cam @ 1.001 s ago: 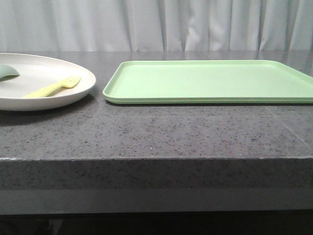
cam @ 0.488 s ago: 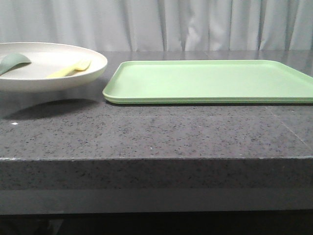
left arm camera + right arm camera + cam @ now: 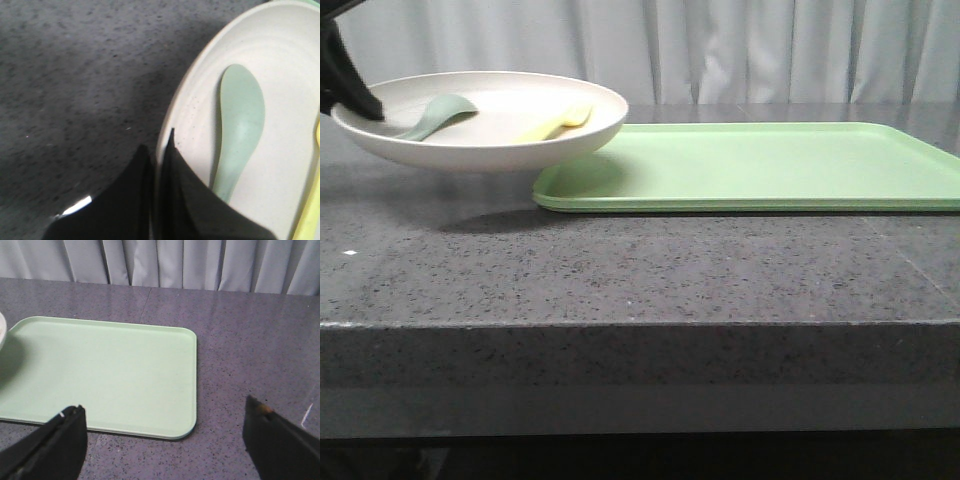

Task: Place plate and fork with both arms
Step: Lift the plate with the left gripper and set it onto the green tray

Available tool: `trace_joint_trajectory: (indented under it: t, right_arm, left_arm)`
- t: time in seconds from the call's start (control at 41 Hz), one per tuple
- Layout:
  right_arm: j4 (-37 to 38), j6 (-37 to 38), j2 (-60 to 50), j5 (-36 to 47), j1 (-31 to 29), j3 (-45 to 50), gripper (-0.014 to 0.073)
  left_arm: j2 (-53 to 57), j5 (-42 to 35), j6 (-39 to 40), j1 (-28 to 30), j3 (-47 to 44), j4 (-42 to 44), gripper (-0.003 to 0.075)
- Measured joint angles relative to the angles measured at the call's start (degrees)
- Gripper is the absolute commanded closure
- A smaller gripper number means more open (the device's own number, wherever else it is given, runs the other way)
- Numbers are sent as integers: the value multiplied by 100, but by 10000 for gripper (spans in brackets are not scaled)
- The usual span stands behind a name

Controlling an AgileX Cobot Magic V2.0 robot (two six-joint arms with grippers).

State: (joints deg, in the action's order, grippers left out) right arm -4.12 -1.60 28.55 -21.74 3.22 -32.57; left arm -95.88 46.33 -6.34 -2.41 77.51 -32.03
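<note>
While the left tool [image 3: 159, 165] is clenched on the rim of the plate [image 3: 490, 135], one dark finger [image 3: 195, 200] inside the rim and the other under it, I see the plate held clear of the table [image 3: 620, 280], casting a shadow on the grey stone below. In the front view the same tool [image 3: 345, 85] shows as a dark shape at the plate's left edge. The plate tilts a little, and its right edge reaches over the near left corner of the tray [image 3: 760, 165] without touching it, as far as I can tell.

Inside the plate lie two things. The fork [image 3: 555, 124] rests on the right side of the plate floor, its tines pointing toward the right rim; in the left wrist view only a yellow sliver of it [image 3: 310, 210] shows at the picture's edge. A green spoon [image 3: 240, 125] lies beside it, bowl down, its handle running under the tool's inner finger.

The right tool [image 3: 165, 440] is released, its two dark fingers spread wide apart and holding nothing, hanging above the table at the tray's near right corner [image 3: 185, 430]. The tray sits flat on the table with nothing lying in it that I can see.
</note>
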Motion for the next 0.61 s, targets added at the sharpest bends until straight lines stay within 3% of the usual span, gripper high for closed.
trace_joint_trajectory:
  t: [0.415, 0.61]
  right_arm:
    - [0, 0, 0, 0, 0, 0, -58]
    - [0, 0, 0, 0, 0, 0, -58]
  left_arm:
    - [-1666, -11, 729, -1464, 2024, -47, 738]
    - [-2340, 56, 1043, -1895, 2860, -47, 738]
